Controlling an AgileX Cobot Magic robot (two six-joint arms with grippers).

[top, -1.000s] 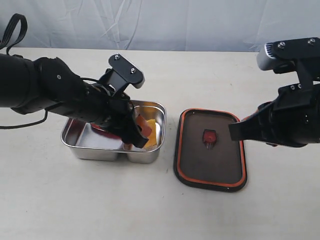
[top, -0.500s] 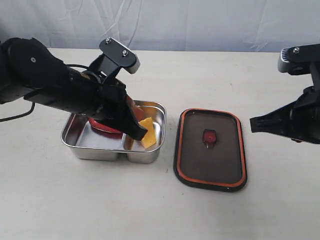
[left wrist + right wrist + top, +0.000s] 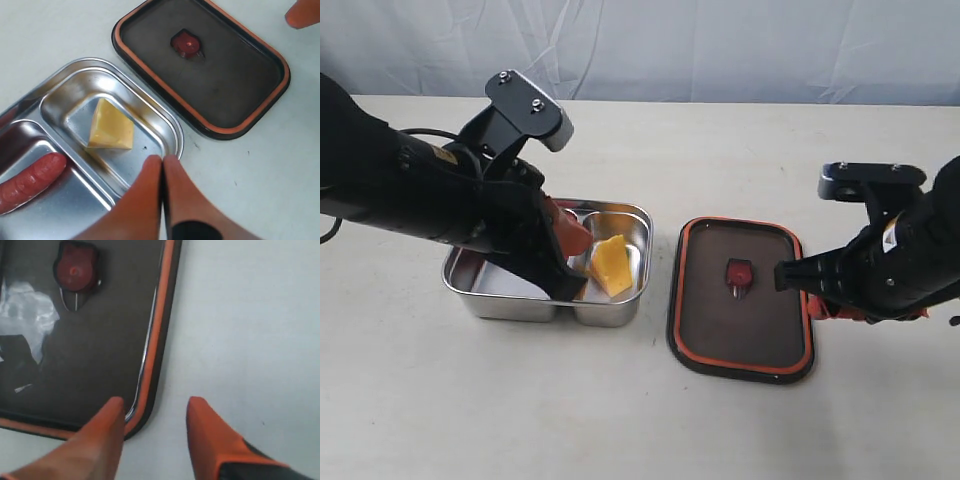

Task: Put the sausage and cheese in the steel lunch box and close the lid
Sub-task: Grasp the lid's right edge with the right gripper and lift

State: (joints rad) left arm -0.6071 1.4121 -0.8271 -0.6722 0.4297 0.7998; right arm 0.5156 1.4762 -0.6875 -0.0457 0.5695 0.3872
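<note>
Your left pincer point(image 3: 162, 164) is pressed together and pinches nothing. A second ago it was spread and above the steel lunch box point(image 3: 620, 316); now it sits higher, over the box at centre left of the exterior view. The cheese point(image 3: 111, 127) it hovered over lies free in the box's right compartment, so judge that drop done. The sausage point(image 3: 30, 179) lies in the left compartment across the divider, mostly hidden behind your arm in the exterior view.

Your right pincer point(image 3: 156, 405) has changed too. It was closed and off to the right; now it is spread and down at the right edge of the lid point(image 3: 740, 330). One finger is over the lid's orange rim and the other over bare table point(image 3: 250, 315). Neither touches yet. Both foods being in, the lid is what remains.

The lid lies flat on the table just right of the box, apart from it. It is a dark tinted rectangle with rounded corners, an orange band around its edge and a small red-orange valve tab point(image 3: 738, 272) at its centre. The cheese is a yellow-orange wedge, and the sausage is glossy red and slightly curved.
</note>
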